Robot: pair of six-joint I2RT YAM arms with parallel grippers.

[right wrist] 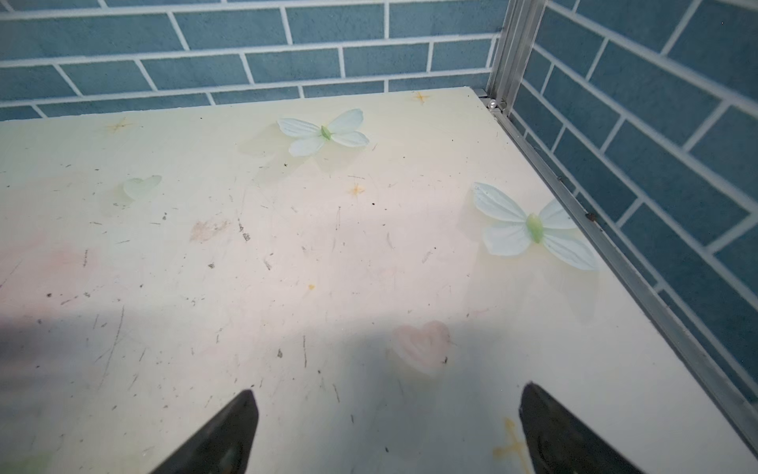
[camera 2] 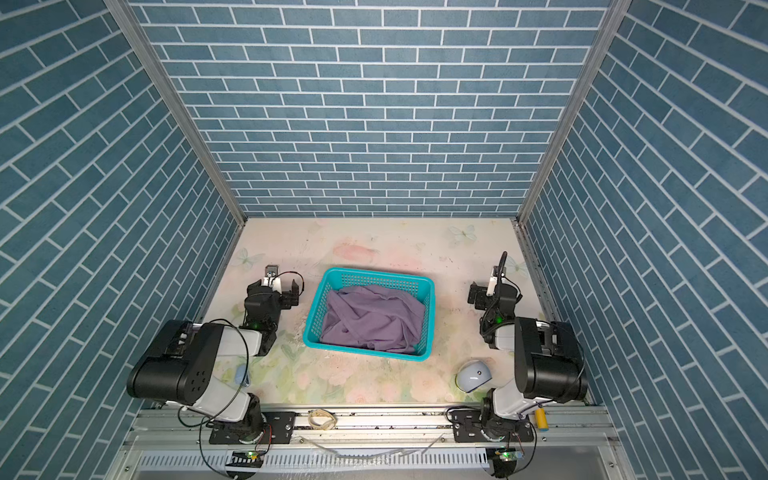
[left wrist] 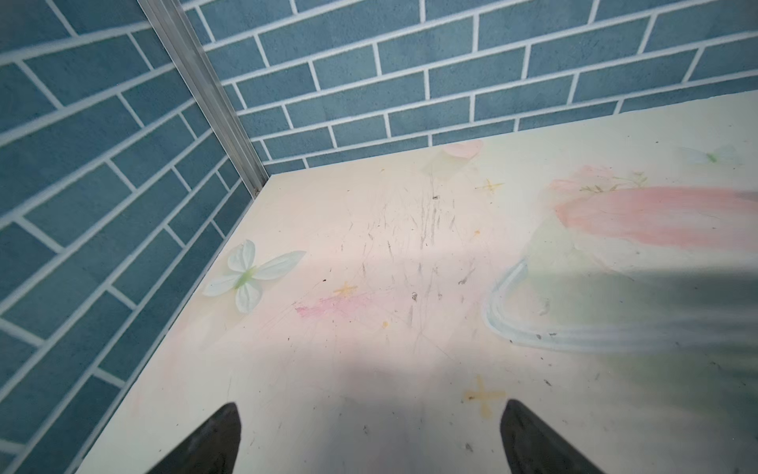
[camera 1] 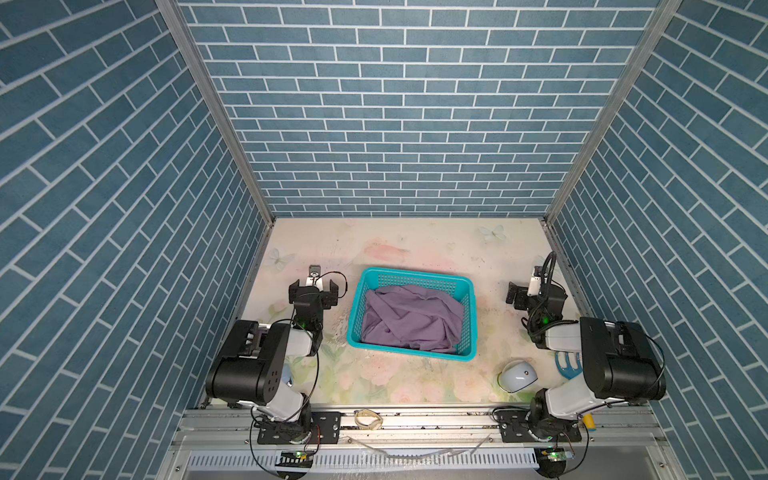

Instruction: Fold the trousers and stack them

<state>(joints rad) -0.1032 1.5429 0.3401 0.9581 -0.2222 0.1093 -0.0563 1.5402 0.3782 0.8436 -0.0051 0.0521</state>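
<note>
Purple and soft, the thin cloth trousers (camera 1: 409, 320) lie bunched up in a heap inside the teal plastic basket with little holes in its walls (camera 1: 411, 275). Both top views show this. The trousers cover most of the basket floor. They are full of creases and are not folded. The basket sits in the middle of the pale counter printed with pink flowers and green butterflies (camera 1: 415, 245).

The black left claw (camera 1: 313, 287) hangs just to the left of the basket's far left corner. It does not touch the basket. In the left wrist view its two fingers (left wrist: 213, 443) stand wide apart, with only bare counter between them.

The black right claw (right wrist: 389, 392) is well to the right of the basket, near the right wall. Its two fingers (right wrist: 221, 439) stand wide apart too, over bare counter, and it holds nothing.

A round white and pale blue dome-shaped thing (camera 1: 518, 376) lies on the near right part of the counter, close to the right arm. A tan rubber band (camera 1: 368, 417) lies on the grey metal rail (camera 1: 415, 420) at the near edge. Blue walls with a brick pattern (camera 1: 395, 104) stand on the left, far and right sides.
</note>
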